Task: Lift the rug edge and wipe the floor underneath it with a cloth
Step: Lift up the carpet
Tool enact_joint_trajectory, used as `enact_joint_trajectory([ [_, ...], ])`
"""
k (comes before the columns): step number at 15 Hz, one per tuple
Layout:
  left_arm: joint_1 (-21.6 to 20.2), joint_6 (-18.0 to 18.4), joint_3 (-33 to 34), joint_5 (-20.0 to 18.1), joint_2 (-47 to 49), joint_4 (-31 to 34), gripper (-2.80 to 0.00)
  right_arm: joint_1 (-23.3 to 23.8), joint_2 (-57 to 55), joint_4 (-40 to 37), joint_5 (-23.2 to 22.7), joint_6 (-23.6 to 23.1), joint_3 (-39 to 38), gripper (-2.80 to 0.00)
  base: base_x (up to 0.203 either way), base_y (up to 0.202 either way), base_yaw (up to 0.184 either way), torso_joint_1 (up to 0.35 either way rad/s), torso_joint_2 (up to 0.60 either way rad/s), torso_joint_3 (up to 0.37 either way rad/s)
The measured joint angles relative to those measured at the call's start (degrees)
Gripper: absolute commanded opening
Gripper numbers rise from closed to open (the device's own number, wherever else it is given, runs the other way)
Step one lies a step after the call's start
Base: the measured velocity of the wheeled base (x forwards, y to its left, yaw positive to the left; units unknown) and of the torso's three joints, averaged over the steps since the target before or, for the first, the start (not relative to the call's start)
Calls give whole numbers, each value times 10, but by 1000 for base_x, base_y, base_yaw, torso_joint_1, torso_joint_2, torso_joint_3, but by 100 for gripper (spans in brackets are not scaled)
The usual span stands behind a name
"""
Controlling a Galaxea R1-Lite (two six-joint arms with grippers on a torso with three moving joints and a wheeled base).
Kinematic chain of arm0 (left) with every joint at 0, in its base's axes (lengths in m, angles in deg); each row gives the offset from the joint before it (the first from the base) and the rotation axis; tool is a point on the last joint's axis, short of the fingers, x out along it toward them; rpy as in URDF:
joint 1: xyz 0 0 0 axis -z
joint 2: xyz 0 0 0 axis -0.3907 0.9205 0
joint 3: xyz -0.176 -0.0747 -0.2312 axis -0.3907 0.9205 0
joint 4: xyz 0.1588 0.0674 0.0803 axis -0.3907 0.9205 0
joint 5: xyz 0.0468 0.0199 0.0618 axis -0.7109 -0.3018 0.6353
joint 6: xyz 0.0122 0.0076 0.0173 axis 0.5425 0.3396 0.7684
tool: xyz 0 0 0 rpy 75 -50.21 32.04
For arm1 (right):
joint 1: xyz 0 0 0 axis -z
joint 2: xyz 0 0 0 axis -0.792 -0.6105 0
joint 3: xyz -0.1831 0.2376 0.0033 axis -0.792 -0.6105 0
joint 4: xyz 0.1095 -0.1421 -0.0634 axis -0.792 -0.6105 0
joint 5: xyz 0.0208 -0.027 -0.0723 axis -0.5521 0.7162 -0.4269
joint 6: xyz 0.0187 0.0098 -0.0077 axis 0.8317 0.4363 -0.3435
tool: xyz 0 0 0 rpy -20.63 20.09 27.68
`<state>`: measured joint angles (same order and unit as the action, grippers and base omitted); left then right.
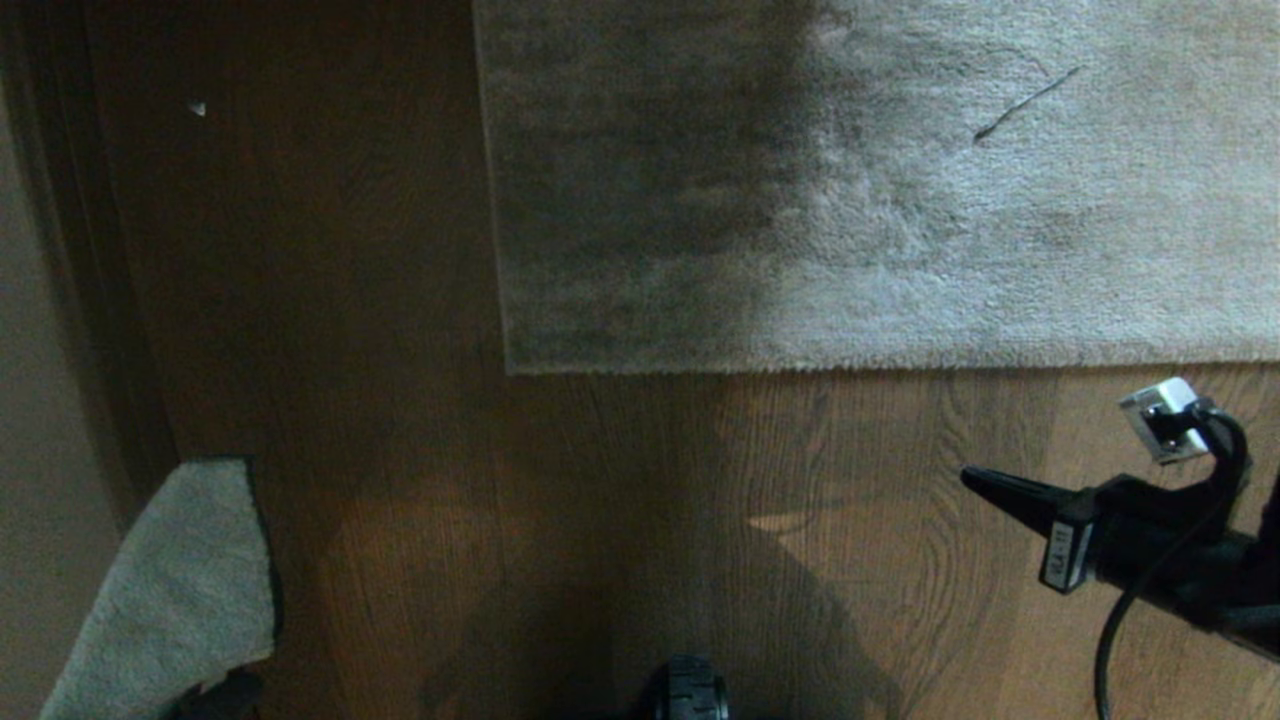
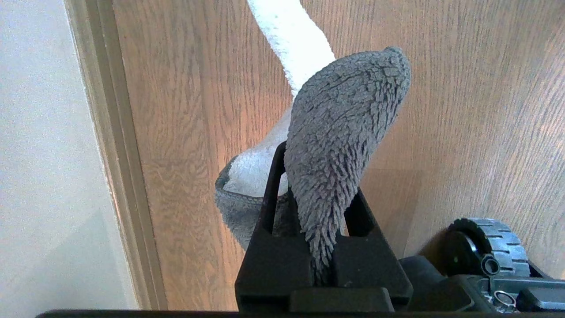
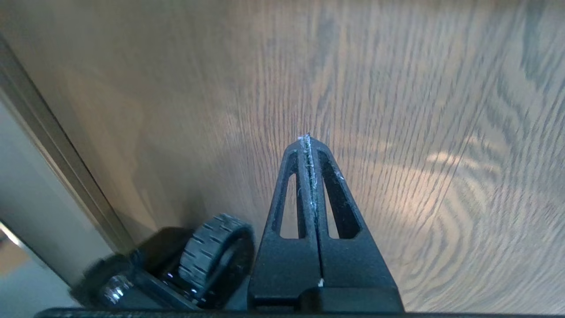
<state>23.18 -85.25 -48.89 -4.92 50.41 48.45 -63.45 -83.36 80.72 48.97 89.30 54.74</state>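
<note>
Nearest the head camera, the left pincer hangs at the robot's left side, clamped tight on the cloth, which droops over the floor just beside the pale baseboard. Well apart from it, the rug edge lies flat, its corner on bare planks that run wide on both sides. Near that edge, the right pincer points mostly down, fully closed, holding nothing.
</note>
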Motion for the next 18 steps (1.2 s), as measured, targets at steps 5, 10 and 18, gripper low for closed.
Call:
enact_joint_trajectory([
  [5, 0, 0, 0, 0, 0, 0, -280, -4, -31, 33, 16, 53, 3, -280, 0, 0, 0, 0, 0, 0],
  [10, 0, 0, 0, 0, 0, 0, -280, -75, -97, 147, 37, 122, 9, -280, 0, 0, 0, 0, 0, 0],
  [18, 0, 0, 0, 0, 0, 0, -280, -131, -200, 204, 84, 158, 93, 0, 0, 0, 0, 0, 0, 0],
])
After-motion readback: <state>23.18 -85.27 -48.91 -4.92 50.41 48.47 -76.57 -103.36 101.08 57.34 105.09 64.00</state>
